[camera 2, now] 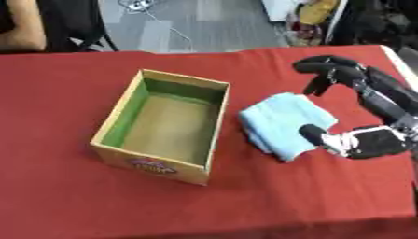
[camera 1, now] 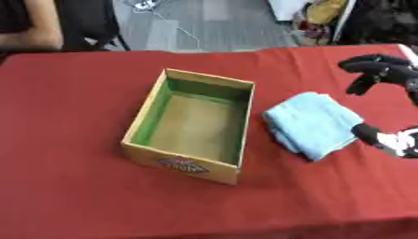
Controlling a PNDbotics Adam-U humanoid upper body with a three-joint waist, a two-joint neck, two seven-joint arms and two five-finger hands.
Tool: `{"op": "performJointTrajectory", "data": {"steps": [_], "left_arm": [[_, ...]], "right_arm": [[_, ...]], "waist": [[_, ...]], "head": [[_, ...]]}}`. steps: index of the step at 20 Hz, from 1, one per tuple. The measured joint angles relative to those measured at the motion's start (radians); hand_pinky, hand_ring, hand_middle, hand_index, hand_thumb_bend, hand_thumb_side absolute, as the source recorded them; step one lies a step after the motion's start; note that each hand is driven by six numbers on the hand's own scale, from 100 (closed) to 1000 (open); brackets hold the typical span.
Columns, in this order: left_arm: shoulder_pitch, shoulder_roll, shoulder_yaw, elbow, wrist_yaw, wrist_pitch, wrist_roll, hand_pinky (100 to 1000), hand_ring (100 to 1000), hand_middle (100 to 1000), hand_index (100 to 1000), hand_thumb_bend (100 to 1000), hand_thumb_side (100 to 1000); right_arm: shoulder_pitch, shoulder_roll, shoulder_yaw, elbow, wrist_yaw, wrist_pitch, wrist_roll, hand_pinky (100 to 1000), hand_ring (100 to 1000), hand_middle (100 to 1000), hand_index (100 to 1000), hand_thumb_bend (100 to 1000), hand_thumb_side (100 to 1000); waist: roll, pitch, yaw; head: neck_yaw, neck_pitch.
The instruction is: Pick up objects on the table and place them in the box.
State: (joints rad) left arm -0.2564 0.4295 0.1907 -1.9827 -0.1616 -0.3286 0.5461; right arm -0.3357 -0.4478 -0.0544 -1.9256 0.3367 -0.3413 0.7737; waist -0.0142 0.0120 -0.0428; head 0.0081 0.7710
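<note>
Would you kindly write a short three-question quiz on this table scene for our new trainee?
1. True or false: the cardboard box already holds the blue cloth.
2. On which side of the box does the cloth lie? A) the robot's left B) the robot's right C) behind it
3. Fill in: the table is covered in a ___ cloth.

Key
1. False: the box is empty and the cloth lies on the table.
2. B, between the box and the right hand, whose fingers hang open beside the cloth's far corner.
3. Red.
</note>
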Motion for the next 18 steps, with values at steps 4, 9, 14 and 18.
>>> {"op": "performJointTrajectory", "data": {"steps": [4,9,14,18], "left_arm": [[0.000,0.000,0.000,0.000,0.004,0.002,-0.002,275,307,489,649,100,732],[-0.001,0.000,-0.004,0.000,0.007,0.003,-0.004,276,307,489,649,100,728],[-0.002,0.000,-0.006,0.000,0.007,0.002,-0.005,276,307,489,649,100,728],[-0.005,0.000,-0.006,0.000,0.007,0.000,-0.006,276,307,490,649,100,729]], "right_arm": [[-0.075,-0.053,0.045,0.166,0.060,-0.026,-0.026,559,614,920,988,405,609],[-0.136,-0.055,0.092,0.345,0.150,-0.070,-0.070,544,600,923,987,255,570],[-0.165,-0.054,0.114,0.445,0.213,-0.108,-0.108,537,595,923,980,283,554],[-0.174,-0.054,0.122,0.487,0.248,-0.128,-0.128,532,591,915,975,386,549]], "waist": [[0.000,0.001,0.009],[0.000,0.002,0.016],[0.000,0.002,0.018],[0.000,0.002,0.019]], "head": [[0.000,0.000],[0.000,0.000],[0.000,0.000],[0.000,0.000]]}}
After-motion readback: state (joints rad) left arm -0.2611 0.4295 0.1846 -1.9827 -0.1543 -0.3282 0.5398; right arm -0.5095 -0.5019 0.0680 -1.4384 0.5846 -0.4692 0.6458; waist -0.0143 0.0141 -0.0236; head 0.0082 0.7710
